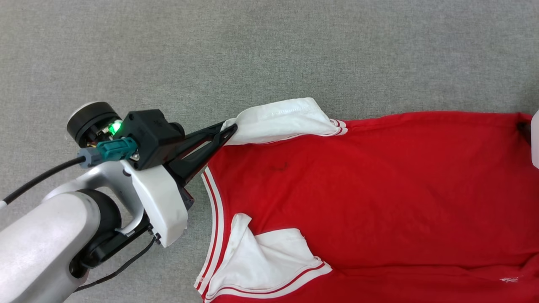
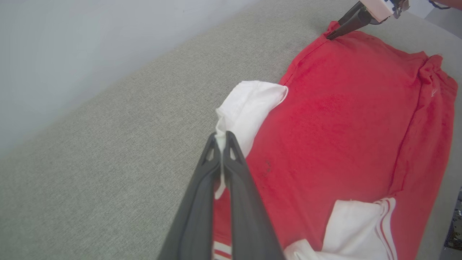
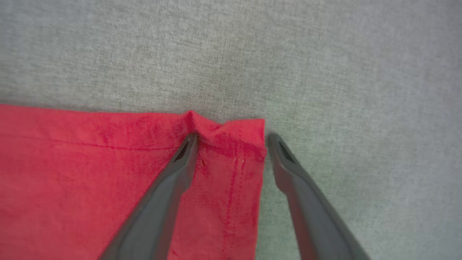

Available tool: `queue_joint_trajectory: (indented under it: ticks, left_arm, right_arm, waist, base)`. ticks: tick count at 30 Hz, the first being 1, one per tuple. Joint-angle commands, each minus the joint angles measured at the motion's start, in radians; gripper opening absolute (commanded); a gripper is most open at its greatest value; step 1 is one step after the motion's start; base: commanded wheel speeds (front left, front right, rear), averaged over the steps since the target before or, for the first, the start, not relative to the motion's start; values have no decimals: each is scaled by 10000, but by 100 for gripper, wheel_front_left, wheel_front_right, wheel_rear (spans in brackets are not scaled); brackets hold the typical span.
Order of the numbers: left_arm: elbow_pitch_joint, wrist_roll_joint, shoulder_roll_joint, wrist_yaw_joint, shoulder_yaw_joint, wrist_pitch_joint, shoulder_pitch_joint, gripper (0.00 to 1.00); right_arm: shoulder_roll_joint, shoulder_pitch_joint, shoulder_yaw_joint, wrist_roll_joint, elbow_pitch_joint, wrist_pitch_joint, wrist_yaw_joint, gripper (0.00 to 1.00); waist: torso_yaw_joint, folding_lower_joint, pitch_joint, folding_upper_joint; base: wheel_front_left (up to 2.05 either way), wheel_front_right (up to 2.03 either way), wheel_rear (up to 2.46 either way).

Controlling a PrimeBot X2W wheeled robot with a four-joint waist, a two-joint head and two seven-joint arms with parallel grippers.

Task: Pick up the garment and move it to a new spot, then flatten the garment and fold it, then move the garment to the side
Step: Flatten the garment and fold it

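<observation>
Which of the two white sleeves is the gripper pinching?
The upper sleeve in the head view, its tip clamped by the left gripper; the lower sleeve lies loose with nothing touching it.

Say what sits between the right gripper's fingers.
In the right wrist view, a bunched red hem corner of the garment lies between the fingers of the open right gripper; grey surface shows beside it.

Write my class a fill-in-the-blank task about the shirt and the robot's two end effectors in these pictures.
The left end effector is shut on a sleeve coloured ____.
The right end effector straddles a corner of the garment, its jaws standing ____.
The garment's body is coloured ____.
The surface under it is coloured ____.
Missing words: white; open; red; gray.
</observation>
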State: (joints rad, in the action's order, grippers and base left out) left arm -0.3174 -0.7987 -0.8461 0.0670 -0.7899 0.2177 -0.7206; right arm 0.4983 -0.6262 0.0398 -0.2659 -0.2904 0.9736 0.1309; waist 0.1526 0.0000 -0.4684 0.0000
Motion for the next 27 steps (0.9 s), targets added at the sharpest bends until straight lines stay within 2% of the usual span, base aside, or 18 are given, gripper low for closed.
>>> queue_joint_trajectory:
  ticks: [1, 3, 4, 5, 6, 16, 21, 27]
  left_arm:
    - [-16, 34, 24, -43, -5, -61, 156, 0]
    - [23, 74, 50, -50, -32, -121, 190, 0]
    - [52, 83, 54, -71, -38, -149, 206, 0]
    - [92, 100, 57, -83, -33, -195, 224, 0]
    - [129, 114, 65, -109, -33, -226, 240, 0]
    - [862, -21, -31, -631, 240, -889, 835, 0]
    - [928, -321, -222, -961, 321, -1182, 1546, 0]
    - [584, -672, -677, -1548, 341, -1511, 2773, 0]
  right_arm:
    - [-174, 435, 288, 14, -524, 82, -3, 100]
    - [-226, 594, 440, -50, -790, 24, -3, 100]
    - [-231, 641, 500, -73, -889, -37, -1, 49]
    - [-240, 665, 532, -94, -981, -112, -1, 6]
    - [-251, 669, 534, -146, -1042, -234, -1, 0]
    - [-196, 439, 161, -590, -830, -2043, -6, 0]
    - [-200, 1152, 7, -998, -313, -2545, -6, 0]
    - [-370, 2600, -397, -1408, 902, -2996, -6, 0]
  waist:
    - [30, 0, -15, 0]
    - [38, 0, -17, 0]
    - [36, 0, -11, 0]
    - [29, 0, 3, 0]
    - [15, 0, 32, 0]
    - [-407, 0, 1195, 0]
    - [-660, 0, 1992, 0]
    - [-865, 0, 2725, 0]
  base:
    - [0, 0, 0]
    - [0, 0, 0]
    - [0, 0, 0]
    - [0, 0, 0]
    - [0, 0, 0]
    - [0, 0, 0]
    - [0, 0, 0]
    - [0, 0, 0]
